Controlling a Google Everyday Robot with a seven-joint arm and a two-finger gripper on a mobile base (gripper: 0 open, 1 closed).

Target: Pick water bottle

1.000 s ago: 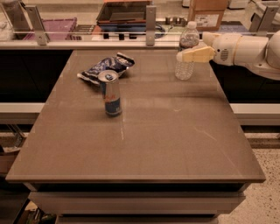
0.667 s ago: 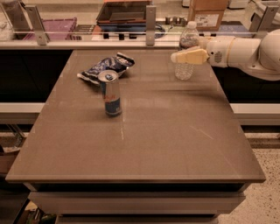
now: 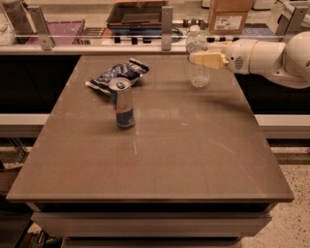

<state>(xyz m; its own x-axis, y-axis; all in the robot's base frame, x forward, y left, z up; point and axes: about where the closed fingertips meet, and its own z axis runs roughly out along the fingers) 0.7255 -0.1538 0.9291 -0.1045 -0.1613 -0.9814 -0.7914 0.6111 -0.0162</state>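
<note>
The water bottle [image 3: 198, 75] is clear ribbed plastic with a white cap. It stands near the far right edge of the brown table [image 3: 160, 160]. My gripper [image 3: 203, 59], pale yellow at the end of a white arm [image 3: 271, 55], reaches in from the right. It lies across the bottle's upper middle and covers part of it. The bottle's base rests on the table or very close to it.
A slim blue-silver can [image 3: 123, 104] stands left of centre. A crumpled blue snack bag [image 3: 116, 75] lies behind it. A rail with posts [image 3: 166, 29] runs along the far edge, with bins and a cardboard box [image 3: 230, 14] beyond.
My gripper has moved left across the bottle. The bottle's top has shifted slightly left with it. The can and the bag have not moved.
</note>
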